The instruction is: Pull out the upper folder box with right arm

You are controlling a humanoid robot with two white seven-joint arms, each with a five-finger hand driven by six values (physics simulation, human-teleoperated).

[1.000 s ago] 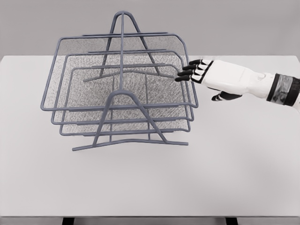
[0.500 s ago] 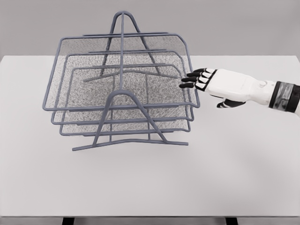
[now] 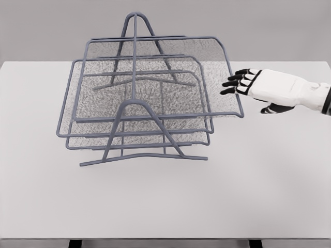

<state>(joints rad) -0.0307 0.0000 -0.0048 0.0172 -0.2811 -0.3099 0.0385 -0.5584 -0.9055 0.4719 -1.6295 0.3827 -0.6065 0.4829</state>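
Upper folder box (image 3: pixel 217 77), a shallow tray of grey-blue wire with a fine mesh floor, sits at the top of a three-tier rack (image 3: pixel 135 111) and is offset to the right of the two trays beneath it, so that its right rim juts out past their right edges toward the right side of the table. Its front right corner overhangs the middle tray (image 3: pixel 93 126), while its left edge lies inside the left rim of that tray. The lower tray (image 3: pixel 129 142) sits lowest and smallest in view. An arched wire frame (image 3: pixel 135 103) crosses in front of the trays, its feet resting on the white table (image 3: pixel 232 196), and a taller arch stands behind. The right hand (image 3: pixel 258 90) reaches in from the right edge, palm white and fingers (image 3: pixel 235 83) black, the fingers hooked over the box's right rim, pulling it to the right.
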